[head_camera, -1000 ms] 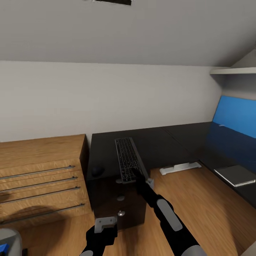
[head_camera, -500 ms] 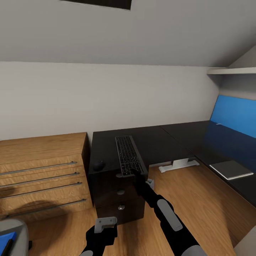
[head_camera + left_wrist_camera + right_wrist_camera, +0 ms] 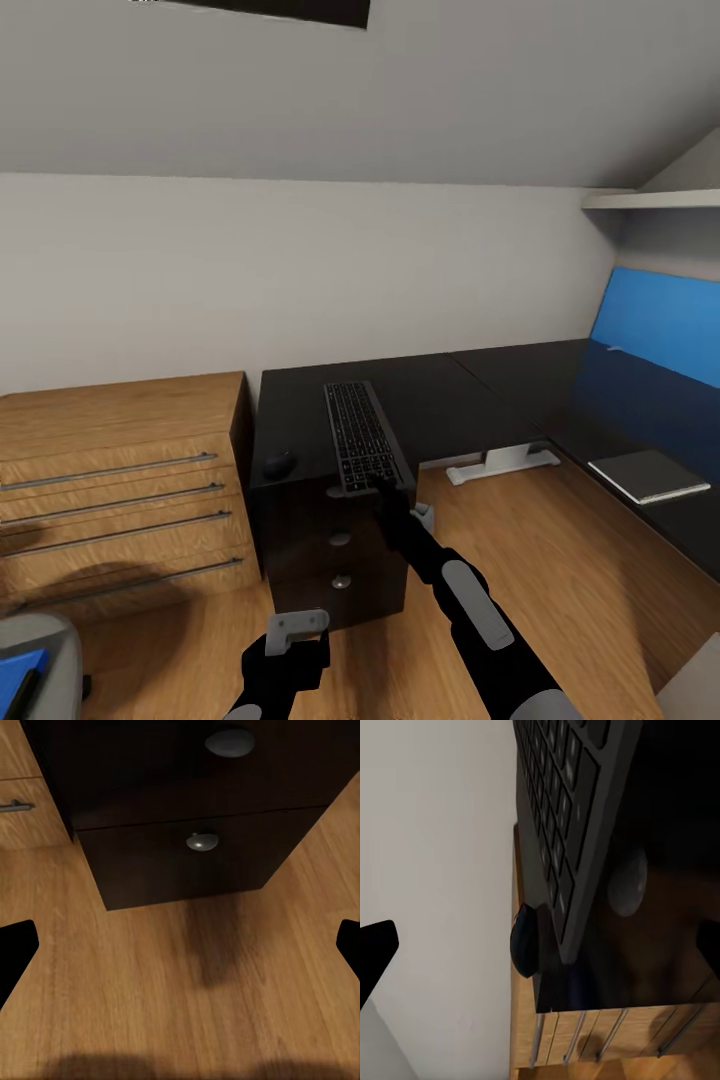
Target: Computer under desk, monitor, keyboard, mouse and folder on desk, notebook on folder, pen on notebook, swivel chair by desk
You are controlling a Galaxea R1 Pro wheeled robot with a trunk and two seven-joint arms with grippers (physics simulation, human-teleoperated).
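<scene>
The keyboard [image 3: 360,445] lies lengthwise on the black desk [image 3: 440,400], above the drawer unit, its near end at the desk's edge. My right gripper [image 3: 385,488] is at that near end, open, and its wrist view looks along the keyboard [image 3: 574,817]. The black mouse [image 3: 277,463] rests left of the keyboard, near the desk's front edge. The greyish notebook [image 3: 648,475] lies on the desk's right wing. At the bottom left, the grey swivel chair [image 3: 45,640] carries the blue folder [image 3: 20,672]. My left gripper [image 3: 297,628] hangs open, low in front of the drawers.
A light wooden cabinet [image 3: 120,480] with metal rail handles stands against the desk's left side. The black drawer unit [image 3: 335,555] has round knobs [image 3: 202,841]. A white desk leg [image 3: 505,465] stands on the wooden floor, with a blue back panel [image 3: 655,325] at the right.
A second ago the whole view pulled back and turned slightly left, bringing the chair and folder into view. Nothing has moved since half a second ago. Both arms keep their pose.
</scene>
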